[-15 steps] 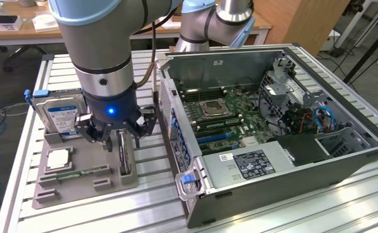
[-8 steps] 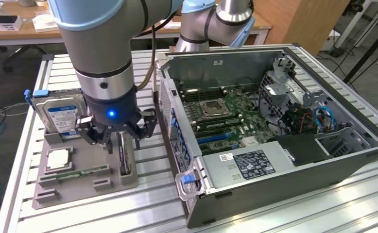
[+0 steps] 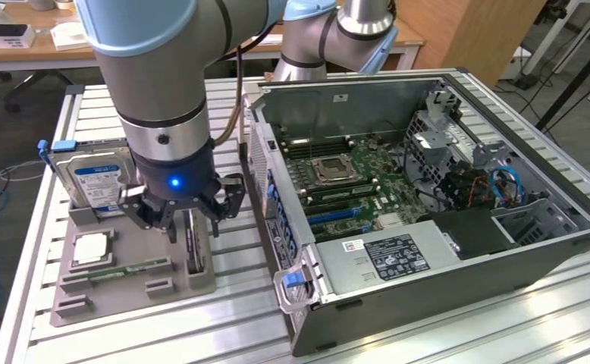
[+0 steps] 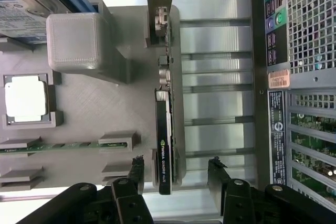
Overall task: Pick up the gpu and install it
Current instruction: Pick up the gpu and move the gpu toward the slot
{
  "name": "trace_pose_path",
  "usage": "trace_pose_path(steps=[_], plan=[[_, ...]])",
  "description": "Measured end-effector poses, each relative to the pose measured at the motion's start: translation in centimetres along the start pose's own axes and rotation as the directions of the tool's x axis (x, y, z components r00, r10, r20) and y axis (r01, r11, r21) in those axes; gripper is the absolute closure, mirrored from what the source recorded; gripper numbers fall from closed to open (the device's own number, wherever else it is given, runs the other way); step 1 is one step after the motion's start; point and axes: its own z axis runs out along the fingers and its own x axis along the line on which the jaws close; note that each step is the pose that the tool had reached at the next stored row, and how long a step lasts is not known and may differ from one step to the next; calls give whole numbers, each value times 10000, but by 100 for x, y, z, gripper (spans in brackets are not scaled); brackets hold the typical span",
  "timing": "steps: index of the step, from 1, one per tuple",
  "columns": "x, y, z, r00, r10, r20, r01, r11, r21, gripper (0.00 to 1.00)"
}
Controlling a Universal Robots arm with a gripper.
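**Open gripper straddles the gpu in its tray slot**

Well off to the exterior view's left of the gripper (image 3: 188, 226), a hard drive (image 3: 98, 180) with a blue label rests in the far end of a grey parts tray (image 3: 73, 303). Closer to the gripper on that same side, a square processor chip (image 3: 91, 248) lies flat in its pocket. Just beyond it, a narrow green memory stick (image 3: 125, 270) sits in a slot between small grey blocks. The tray itself lies on a slatted metal table (image 3: 174, 337).

The gripper hangs over the tray's edge on the exterior view's right, pointing straight down, and a blue light glows on its body. Its fingers (image 4: 137, 169) stand apart, one to each side of the gpu (image 4: 164, 129), and hold nothing. The gpu is directly beneath and between them. It is a thin black card standing on its long edge in the tray's narrow slot, and the end with the green logo is nearest the fingertips. The rest of the card runs away from the gripper along the slot. In the wrist view a strip of tray or table shows between the card and each finger, so neither finger touches it. How far the tips reach down its sides cannot be told.

To the exterior view's right of the gripper, just beside the tray, an open computer case (image 3: 427, 262) lies on its side. Inside it, the motherboard (image 3: 346, 182) is exposed.
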Motion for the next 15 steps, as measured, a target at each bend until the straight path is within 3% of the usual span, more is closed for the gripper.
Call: trace_pose_path(steps=[4,9,15], plan=[[2,17,34,10000,-1,-1,1,10000,4,40],[12,120,72,10000,0,0,0,10000,6,40],[36,166,133,10000,0,-1,0,10000,9,40]])
